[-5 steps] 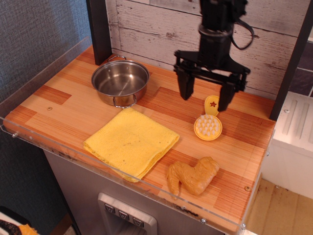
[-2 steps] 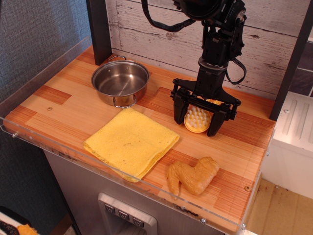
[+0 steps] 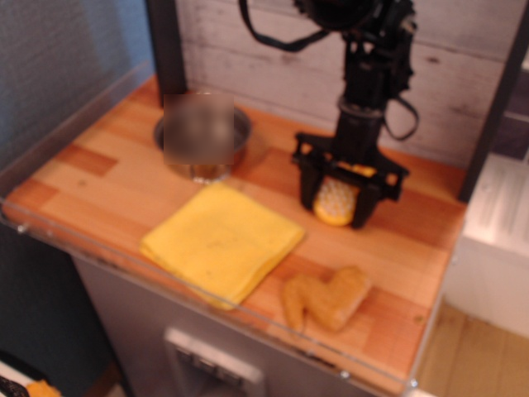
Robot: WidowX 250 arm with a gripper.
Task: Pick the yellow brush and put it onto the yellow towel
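The view is blurred. The yellow brush lies on the wooden counter at the right, bristles up. My gripper is down over it, with a black finger pressed against each side of the round head; the handle is hidden behind the gripper. The brush still looks to be at counter level. The yellow towel lies folded flat on the counter, in front of and to the left of the gripper, apart from it.
A metal pot, partly covered by a blurred patch, stands at the back left. A golden-brown chicken-wing toy lies near the front edge, right of the towel. A clear plastic rim runs along the counter's front and left.
My gripper came down from above the counter onto the brush, nudging it slightly left, and its fingers have drawn in against the brush head.
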